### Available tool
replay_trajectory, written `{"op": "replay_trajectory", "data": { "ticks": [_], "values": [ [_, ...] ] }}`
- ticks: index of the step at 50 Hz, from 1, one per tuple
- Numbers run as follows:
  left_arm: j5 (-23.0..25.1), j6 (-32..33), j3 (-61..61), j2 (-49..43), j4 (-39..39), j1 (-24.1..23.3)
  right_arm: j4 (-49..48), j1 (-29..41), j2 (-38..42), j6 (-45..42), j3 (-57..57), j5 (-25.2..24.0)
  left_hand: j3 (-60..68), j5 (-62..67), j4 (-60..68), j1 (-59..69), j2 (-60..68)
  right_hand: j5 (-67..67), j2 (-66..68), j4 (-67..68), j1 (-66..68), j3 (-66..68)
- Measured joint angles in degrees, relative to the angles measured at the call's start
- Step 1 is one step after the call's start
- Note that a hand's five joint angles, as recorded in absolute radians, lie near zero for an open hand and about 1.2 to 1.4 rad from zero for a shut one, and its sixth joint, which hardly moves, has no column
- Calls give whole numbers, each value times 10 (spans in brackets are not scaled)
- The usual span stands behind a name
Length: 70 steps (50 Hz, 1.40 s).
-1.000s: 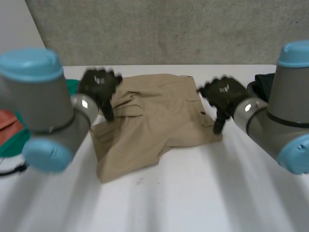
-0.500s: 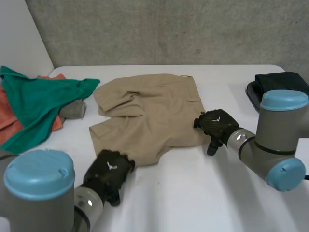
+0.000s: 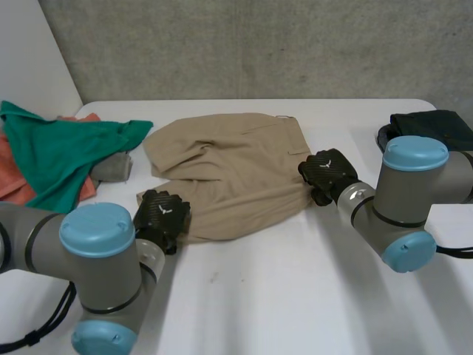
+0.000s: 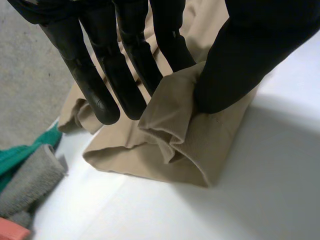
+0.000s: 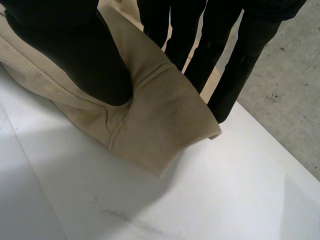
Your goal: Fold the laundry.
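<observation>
Your left hand (image 3: 162,214) and right hand (image 3: 327,171) each pinching a near corner of ribbed tan shorts (image 3: 236,177), crumpled green cloth (image 3: 66,148) far left

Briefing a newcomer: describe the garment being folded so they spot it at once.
In the middle of the white table lie the tan shorts, the left hand and right hand each pinching a near corner. It is the only tan piece: the green cloth and black bundle sit at the table's ends.
</observation>
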Motion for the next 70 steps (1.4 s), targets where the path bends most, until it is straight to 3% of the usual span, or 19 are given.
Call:
{"op": "replay_trajectory", "data": {
  "ticks": [6, 17, 27, 33, 39, 48, 52, 57, 63, 70],
  "values": [
    [2, 47, 7, -11, 26, 4, 5, 0, -17, 1, 10, 2, 43, 19, 34, 2, 32, 0, 0, 1, 0, 0],
    [2, 51, -11, 64, 16, 9, 56, 0, -85, -1, 30, 13, 43, 19, 34, 2, 61, 0, 0, 1, 0, 0],
    [1, 33, -6, 298, -105, 6, 225, -4, -219, -50, 16, 36, 44, 19, 34, 2, 62, 0, 0, 3, 0, 0],
    [1, 20, 40, 364, -200, -13, 266, -8, -317, -81, -5, 50, 44, 20, 34, 2, 63, 3, 0, 3, 0, 0],
    [2, 3, 60, 333, -262, -33, 297, -8, -332, -106, -5, 51, 44, 30, 35, 5, 64, 11, 0, 3, 0, 0],
    [2, -9, 78, 178, -281, -52, 327, -1, -249, -151, 22, 65, 44, 32, 35, 7, 65, 12, 0, 3, 0, 2],
    [1, -6, 117, 116, -264, -50, 304, 0, -208, -151, 15, 70, 44, 32, 35, 7, 65, 13, 0, 4, 0, 2],
    [0, 17, 246, 27, -223, -41, 209, 0, -148, -149, -36, 84, 46, 32, 35, 7, 65, 14, 0, 4, 0, 2],
    [1, 94, 475, -58, -143, -21, -25, 1, -93, -148, -155, 101, 46, 32, 37, 7, 65, 14, 0, 5, 0, 10],
    [-1, 162, 681, -67, -17, -6, -269, 7, -93, -144, -244, 101, 46, 32, 37, 7, 65, 14, 6, 5, 0, 13]
  ]
}}
